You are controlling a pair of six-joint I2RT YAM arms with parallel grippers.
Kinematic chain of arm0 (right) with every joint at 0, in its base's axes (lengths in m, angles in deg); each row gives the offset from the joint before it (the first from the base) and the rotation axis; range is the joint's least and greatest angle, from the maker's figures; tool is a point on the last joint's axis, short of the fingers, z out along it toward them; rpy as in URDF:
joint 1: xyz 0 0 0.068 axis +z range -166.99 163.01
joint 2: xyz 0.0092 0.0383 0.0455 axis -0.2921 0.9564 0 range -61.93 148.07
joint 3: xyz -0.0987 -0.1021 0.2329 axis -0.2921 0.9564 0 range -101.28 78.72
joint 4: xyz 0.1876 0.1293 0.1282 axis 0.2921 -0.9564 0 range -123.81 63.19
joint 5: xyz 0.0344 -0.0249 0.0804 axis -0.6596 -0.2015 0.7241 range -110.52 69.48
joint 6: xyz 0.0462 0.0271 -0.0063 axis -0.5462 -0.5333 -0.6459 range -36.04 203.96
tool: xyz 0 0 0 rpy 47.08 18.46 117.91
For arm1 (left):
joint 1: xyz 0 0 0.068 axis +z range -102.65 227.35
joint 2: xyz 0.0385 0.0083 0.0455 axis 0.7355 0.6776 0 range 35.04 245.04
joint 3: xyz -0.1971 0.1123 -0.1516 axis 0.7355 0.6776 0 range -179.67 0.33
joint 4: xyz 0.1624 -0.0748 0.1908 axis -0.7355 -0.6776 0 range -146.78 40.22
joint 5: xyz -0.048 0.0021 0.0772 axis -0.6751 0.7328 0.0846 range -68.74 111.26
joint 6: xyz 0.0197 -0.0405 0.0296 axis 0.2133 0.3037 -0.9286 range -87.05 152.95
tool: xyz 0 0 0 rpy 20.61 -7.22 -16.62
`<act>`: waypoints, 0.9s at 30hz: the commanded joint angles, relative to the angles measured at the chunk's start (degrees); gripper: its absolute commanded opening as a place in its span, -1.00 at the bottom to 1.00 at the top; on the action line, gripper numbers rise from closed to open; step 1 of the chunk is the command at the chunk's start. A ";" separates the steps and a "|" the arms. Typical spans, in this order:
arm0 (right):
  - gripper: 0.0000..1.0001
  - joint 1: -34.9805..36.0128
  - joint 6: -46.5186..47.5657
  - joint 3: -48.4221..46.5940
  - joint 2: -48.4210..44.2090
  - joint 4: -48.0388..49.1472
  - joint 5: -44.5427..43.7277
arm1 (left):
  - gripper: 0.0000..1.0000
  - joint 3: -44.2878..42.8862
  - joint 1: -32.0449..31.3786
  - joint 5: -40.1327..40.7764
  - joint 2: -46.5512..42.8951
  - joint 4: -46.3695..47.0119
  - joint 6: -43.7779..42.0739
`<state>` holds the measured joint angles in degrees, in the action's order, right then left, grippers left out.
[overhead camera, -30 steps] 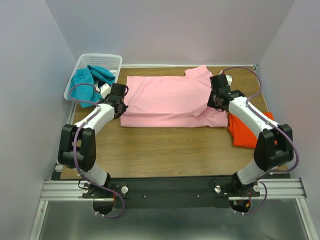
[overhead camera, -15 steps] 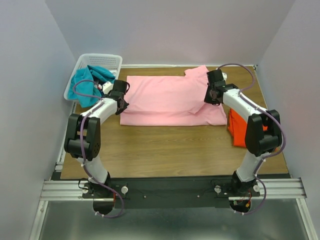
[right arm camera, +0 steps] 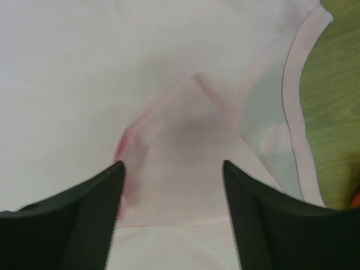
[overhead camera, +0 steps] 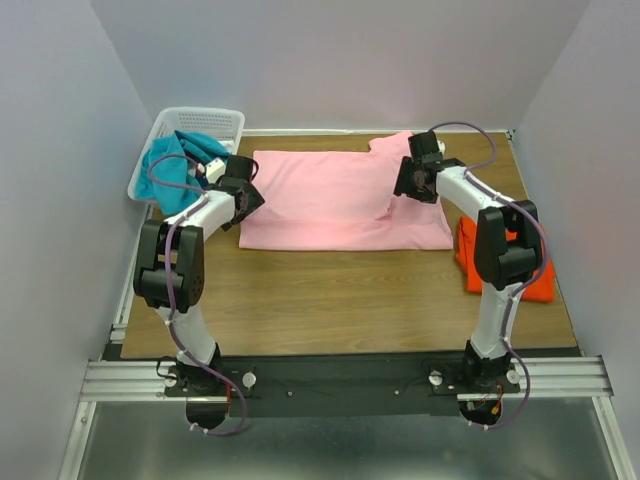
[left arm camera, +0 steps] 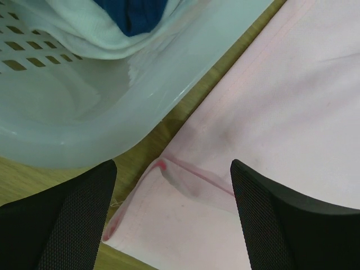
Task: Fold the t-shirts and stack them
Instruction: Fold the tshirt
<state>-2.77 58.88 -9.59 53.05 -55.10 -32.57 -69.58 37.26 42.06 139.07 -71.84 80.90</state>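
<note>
A light pink t-shirt (overhead camera: 335, 195) lies folded lengthwise across the far half of the table. My left gripper (overhead camera: 243, 190) hovers open over its left end, where the folded corner (left arm camera: 169, 208) lies flat between the wide-apart fingers (left arm camera: 67, 225). My right gripper (overhead camera: 408, 180) stands open over the shirt's right end beside the collar (right arm camera: 298, 112), with a folded flap (right arm camera: 185, 152) lying loose between its fingers (right arm camera: 264, 219). An orange t-shirt (overhead camera: 500, 262) lies folded at the right edge, partly behind the right arm. Teal and dark blue garments (overhead camera: 180, 160) fill the basket.
A white slotted basket (overhead camera: 215, 122) stands at the back left corner, its rim (left arm camera: 112, 112) close to the left gripper. Pale walls close in the table on three sides. Bare wood (overhead camera: 330, 300) stretches in front of the pink shirt.
Both grippers carried the pink shirt's near edge toward the far side, folding it narrower, then opened and let the cloth go. Both arms now reach further back.
</note>
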 commanded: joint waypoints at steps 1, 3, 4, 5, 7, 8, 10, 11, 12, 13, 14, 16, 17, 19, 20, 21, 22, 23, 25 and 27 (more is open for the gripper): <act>0.88 -0.24 0.47 -1.69 -0.36 0.78 2.91 | 0.81 -1.63 -0.02 -0.75 -4.00 1.06 -1.45; 1.00 -0.33 0.82 -0.46 -1.77 0.78 3.79 | 0.82 -0.59 -0.37 -1.63 -6.54 1.41 -1.97; 1.00 -0.24 1.00 0.33 -3.95 0.87 3.97 | 0.83 -0.06 -0.72 -1.90 -7.34 1.93 -2.32; 1.00 -0.24 1.26 2.86 -5.19 1.13 4.23 | 0.84 0.47 -1.42 -2.51 -8.22 2.37 -2.59; 1.00 -0.24 1.96 5.86 -8.96 2.71 7.12 | 0.86 2.58 -2.04 -2.95 -10.77 3.51 -2.94; 1.00 -0.24 2.23 9.18 -10.11 3.33 10.35 | 0.87 3.28 -2.83 -3.30 -11.56 3.87 -2.94; 1.00 -0.24 2.84 12.27 -11.87 6.05 15.10 | 0.87 5.65 -3.62 -3.92 -13.58 5.35 -3.38; 1.00 -0.16 3.11 13.51 -12.75 6.93 17.31 | 0.88 6.27 -4.49 -4.70 -14.28 5.97 -3.47; 1.00 0.11 3.02 15.08 -12.85 8.07 20.72 | 0.88 7.58 -4.94 -5.41 -14.90 7.29 -3.82; 1.00 0.28 3.02 15.45 -12.68 8.43 21.89 | 0.88 8.03 -5.38 -6.20 -15.08 7.82 -4.43; 1.00 1.24 3.11 15.54 -12.06 8.69 22.77 | 0.88 8.38 -5.64 -7.25 -15.17 8.09 -4.87; 1.00 2.13 3.11 14.84 -10.83 9.31 24.35 | 0.89 8.91 -6.61 -7.70 -14.99 8.18 -5.14; 1.00 3.17 3.02 14.31 -10.13 9.48 24.62 | 0.88 9.09 -6.79 -7.70 -14.91 8.18 -5.14; 1.00 4.32 2.67 12.56 -7.85 9.48 24.62 | 0.89 9.88 -7.31 -7.88 -15.34 8.53 -5.31; 1.00 4.59 2.49 11.94 -6.88 9.66 24.54 | 0.89 10.14 -7.40 -7.96 -15.52 8.70 -5.40; 1.00 4.85 2.49 10.20 -5.05 9.75 24.62 | 0.92 11.19 -7.49 -8.31 -16.39 9.40 -5.67; 1.00 4.94 2.41 9.31 -3.90 9.92 24.54 | 0.93 11.72 -7.49 -8.75 -16.84 9.84 -5.93; 1.00 5.20 2.23 8.34 -2.84 9.92 24.45 | 0.93 12.25 -7.49 -9.10 -17.36 10.20 -6.11; 1.00 5.29 1.97 6.41 0.50 9.92 24.71 | 0.94 13.39 -7.49 -9.11 -18.59 10.29 -6.28; 1.00 5.47 1.61 3.68 2.43 10.01 24.97 | 0.94 14.27 -7.49 -8.76 -19.56 10.11 -6.28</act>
<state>2.72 60.96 -1.76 52.35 -46.29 -9.34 -56.73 29.96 34.04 122.79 -63.49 75.78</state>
